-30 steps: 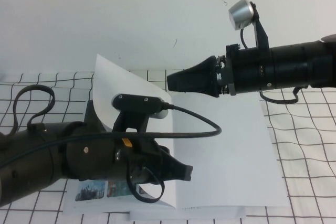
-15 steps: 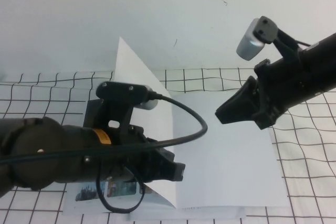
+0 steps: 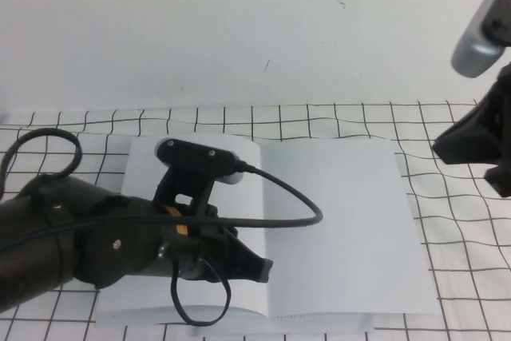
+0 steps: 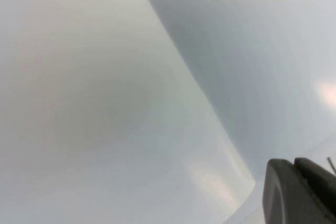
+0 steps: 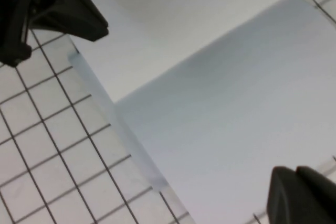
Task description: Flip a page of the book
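From where I stand the turn looks all but done: the book (image 3: 335,221) lies open and flat on the gridded table (image 3: 64,129), both halves showing blank white, and the page (image 3: 152,165) now rests on the left half with its white face up and no printed photos showing anywhere. What seems left, by my reckoning, is only to smooth the sheet down near the fold and pull the arms clear. The left gripper (image 3: 251,265) sits low over the left half of the book, its dark tip pointing toward the spine and about a hand's width above the paper, not touching it; its fingers appear drawn together with nothing between them, and the left wrist view agrees, showing two dark fingertips (image 4: 299,190) side by side over bare white paper. So the page lies directly beneath that gripper and spreads out behind it under the arm. The right gripper (image 3: 471,145) hangs at the far right edge, beyond the book's right border and well apart from the page; its fingers likewise look closed and empty, with the book's corner below it in its own camera
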